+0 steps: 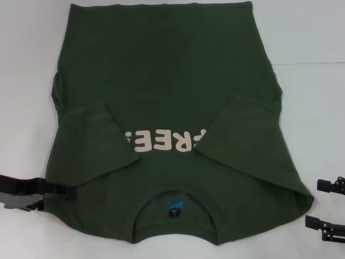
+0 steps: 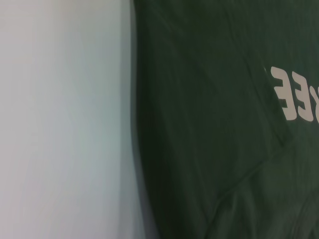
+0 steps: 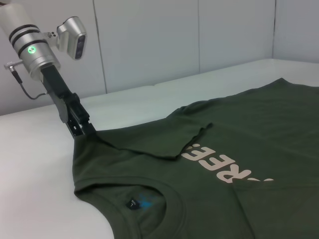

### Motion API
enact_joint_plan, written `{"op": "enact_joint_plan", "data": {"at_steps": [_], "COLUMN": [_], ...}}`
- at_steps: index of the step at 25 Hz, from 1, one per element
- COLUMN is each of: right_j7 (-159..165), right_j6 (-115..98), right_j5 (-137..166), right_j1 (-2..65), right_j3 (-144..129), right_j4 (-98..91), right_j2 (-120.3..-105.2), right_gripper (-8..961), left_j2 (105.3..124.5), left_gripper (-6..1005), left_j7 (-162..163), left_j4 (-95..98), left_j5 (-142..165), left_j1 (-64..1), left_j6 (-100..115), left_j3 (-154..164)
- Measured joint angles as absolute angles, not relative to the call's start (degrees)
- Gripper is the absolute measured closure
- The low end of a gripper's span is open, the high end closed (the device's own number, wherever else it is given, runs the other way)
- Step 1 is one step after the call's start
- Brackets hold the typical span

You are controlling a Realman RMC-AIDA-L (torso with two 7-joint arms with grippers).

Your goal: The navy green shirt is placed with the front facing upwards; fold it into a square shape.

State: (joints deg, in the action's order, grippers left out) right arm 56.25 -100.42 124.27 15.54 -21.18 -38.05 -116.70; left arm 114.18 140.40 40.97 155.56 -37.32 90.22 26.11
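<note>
Jaws: left gripper [image 1: 67, 190] sits open at the navy green shirt's shoulder edge beside its collar; right gripper [image 1: 311, 203] gapes just off the opposite shoulder; cloth soft, limp, best held by edges

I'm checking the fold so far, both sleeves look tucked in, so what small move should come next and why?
Probably close the left gripper to start the next fold: it sits at the shoulder edge of the navy green shirt, open, not yet pinching the cloth. Both sleeves already lie folded inward over the "FREE!" print. The right gripper waits open just off the shirt's other shoulder.
</note>
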Motion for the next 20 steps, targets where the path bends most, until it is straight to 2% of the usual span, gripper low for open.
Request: {"op": "enact_joint_plan", "data": {"at_steps": [8,13,20], "right_j7": [56.37,57.21,57.55], "right_j6": [-100.33,-100.25,-100.32], "right_j5": [124.27,124.28,124.27], "right_j1": [15.56,15.61,15.73], "right_j3": [-21.00,-21.00,-20.91], "right_j4": [-38.06,-38.14,-38.25], "right_j2": [-116.70,-116.66,-116.59], "right_gripper": [51,51,52], "left_j2": [114.22,114.74,114.94], "left_gripper": [86,237,550], "left_j7": [142.06,142.15,142.37], "left_j4": [41.09,41.62,41.90], "left_j5": [155.90,155.84,155.68], "left_j1": [-37.58,-37.45,-37.50], "left_j6": [89.39,88.60,87.91], "left_j3": [26.93,28.02,29.29]}}
